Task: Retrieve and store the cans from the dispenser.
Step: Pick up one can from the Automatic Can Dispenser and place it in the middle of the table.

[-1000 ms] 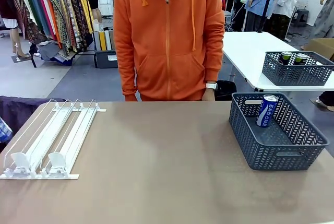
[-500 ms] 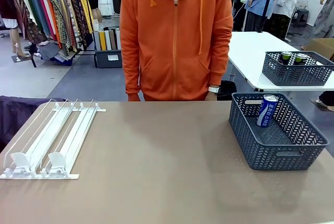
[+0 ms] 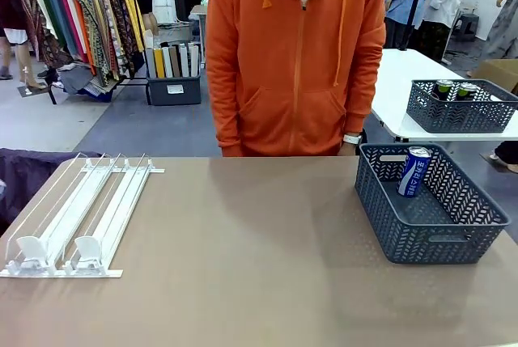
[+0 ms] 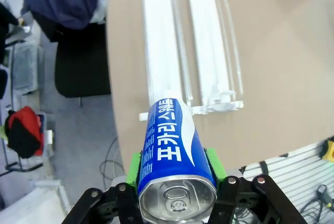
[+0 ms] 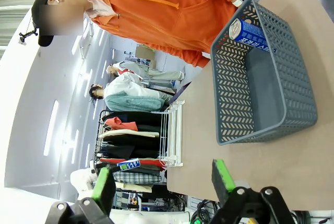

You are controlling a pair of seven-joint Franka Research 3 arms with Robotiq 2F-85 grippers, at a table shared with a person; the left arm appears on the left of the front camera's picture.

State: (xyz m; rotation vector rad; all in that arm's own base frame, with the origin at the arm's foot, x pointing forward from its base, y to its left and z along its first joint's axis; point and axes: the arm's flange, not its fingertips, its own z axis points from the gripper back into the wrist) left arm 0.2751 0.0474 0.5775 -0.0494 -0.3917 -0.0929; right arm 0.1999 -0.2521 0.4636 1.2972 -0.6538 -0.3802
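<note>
Your left gripper (image 4: 177, 179) has its green pads (image 4: 213, 162) clamped on the sides of a blue can (image 4: 171, 156) with white lettering, silver top toward the wrist camera, held above the table's near-left edge. Beyond the can lies the white dispenser (image 3: 77, 217) at the table's (image 3: 243, 266) left side, its lanes bare and two pusher plates (image 3: 58, 251) at the near lip. Your right gripper (image 5: 162, 182) hangs with its jaws spread wide, holding nothing. At the right sits a dark grey basket (image 3: 429, 226) with another blue can (image 3: 413, 171) leaning inside. A person in an orange hoodie (image 3: 295, 56) stands at the far side.
</note>
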